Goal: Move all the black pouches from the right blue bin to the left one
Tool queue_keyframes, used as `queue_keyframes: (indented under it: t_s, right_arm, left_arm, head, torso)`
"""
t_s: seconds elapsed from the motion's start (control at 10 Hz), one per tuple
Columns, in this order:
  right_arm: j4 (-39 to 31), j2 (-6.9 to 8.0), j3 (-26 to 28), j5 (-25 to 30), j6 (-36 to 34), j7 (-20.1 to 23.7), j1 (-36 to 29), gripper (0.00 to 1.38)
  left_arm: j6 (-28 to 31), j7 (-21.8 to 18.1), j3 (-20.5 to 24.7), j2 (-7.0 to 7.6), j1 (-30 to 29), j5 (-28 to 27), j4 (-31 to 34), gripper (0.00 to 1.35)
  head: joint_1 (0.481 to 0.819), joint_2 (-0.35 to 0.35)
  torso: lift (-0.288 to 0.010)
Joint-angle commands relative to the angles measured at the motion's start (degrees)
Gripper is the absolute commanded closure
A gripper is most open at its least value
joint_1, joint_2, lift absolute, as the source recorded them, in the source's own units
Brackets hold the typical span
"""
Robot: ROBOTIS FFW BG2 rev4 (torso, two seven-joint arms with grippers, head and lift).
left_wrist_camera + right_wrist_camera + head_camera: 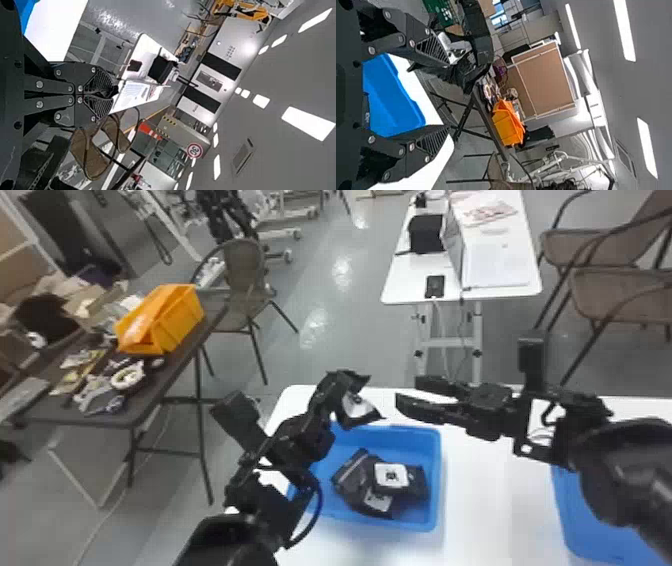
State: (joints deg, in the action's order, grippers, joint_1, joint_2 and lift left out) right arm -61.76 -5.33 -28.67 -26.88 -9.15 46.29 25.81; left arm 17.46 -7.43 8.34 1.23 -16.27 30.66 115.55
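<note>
"Hanging from the left gripper (344,391), what is seen in the head view?"

"A soft black pouch with a pale label (361,408) is held there, crumpled, raised over the far rim of the blue plastic left bin (437,470)."

"Are the fingers closed on it?"

"They are. In the left wrist view the two are drawn together, and a dark edge is pinched at the tips."

"Which way is it pointed?"

"Its two loose corners are turned toward the right gripper (406,395). Its long axis cannot be told for certain, since the pouch is bent, but the greater spread seems to be laid from far to near, on a slant."

"And the right gripper?"

"Its fingers are held wide apart, with nothing between them, and are aimed leftward over the white desk (480,490), just short of the pouch."

"What is contained in the left bin?"

"A small heap of black pouches. On top, one with a square white label (391,476) is laid face up, near the middle. Under it, a larger black pouch (350,477) is slanted, its long axis run from the far left corner toward the near right one."

"And the blue plastic right bin (570,530)?"

"It is set at the desk's right side and partly covered by the right arm."
</note>
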Motion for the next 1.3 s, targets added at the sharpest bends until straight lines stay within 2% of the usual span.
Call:
queue_keyframes:
  t_s: [0.0,0.2,0.4,0.5,0.6,0.8,0.9,1.0,1.1,1.2]
  right_arm:
    - [-4.51,-0.74,5.82,3.94,-0.25,-2.60,-4.98,0.11]
    - [-14.97,-0.30,18.39,12.64,-1.92,-7.79,-14.91,0.11]
    - [-26.66,1.72,27.88,17.30,-2.01,-18.42,-25.98,0.11]
    - [-29.29,2.43,30.96,17.38,-1.74,-20.97,-29.32,0.11]
    - [-29.91,2.60,32.80,16.94,-1.74,-21.06,-30.73,0.12]
    - [-29.82,2.34,33.07,16.50,-1.74,-21.06,-30.99,0.11]
    - [-30.00,2.34,32.98,16.94,-1.74,-21.06,-31.17,0.12]
    - [-30.00,2.34,33.07,16.94,-1.48,-21.06,-31.52,0.11]
    - [-30.26,2.43,33.07,17.03,-0.43,-21.15,-32.22,0.11]
    - [-30.88,2.69,33.07,18.17,1.16,-21.24,-33.19,0.12]
  left_arm:
    - [-2.08,0.93,0.18,-0.18,-1.22,-3.68,-0.15,1.22]
    - [-3.92,1.19,0.36,-0.79,-2.36,-9.04,-2.70,1.22]
    - [-7.18,1.19,0.10,-1.32,-3.42,-15.19,-6.66,1.22]
    - [-7.53,1.11,0.10,-1.38,-3.60,-19.32,-8.15,1.22]
    - [-11.13,1.11,-0.78,-1.38,-3.42,-23.28,-11.32,1.22]
    - [-15.00,0.84,-2.63,-0.97,-1.05,-24.07,-18.35,1.22]
    - [-17.11,1.02,-3.42,-0.53,-1.13,-23.72,-18.96,1.10]
    - [-20.45,1.11,-3.51,-0.71,-1.49,-23.54,-18.88,0.52]
    - [-25.37,1.11,-3.95,-0.62,-1.75,-23.54,-18.61,0.00]
    - [-28.45,1.11,-4.83,-0.09,-2.45,-21.61,-17.38,0.00]
  head:
    - [0.695,0.335]
    - [0.695,0.297]
    - [0.695,0.232]
    - [0.695,0.177]
    - [0.695,0.136]
    - [0.695,0.101]
    - [0.695,0.085]
    - [0.695,0.076]
    - [0.695,0.073]
    - [0.695,0.073]
  torso:
    - [0.010]
    - [0.010]
    - [0.010]
    - [0.010]
    - [0.010]
    - [0.010]
    - [0.010]
    - [0.010]
    - [0.010]
    - [0.010]
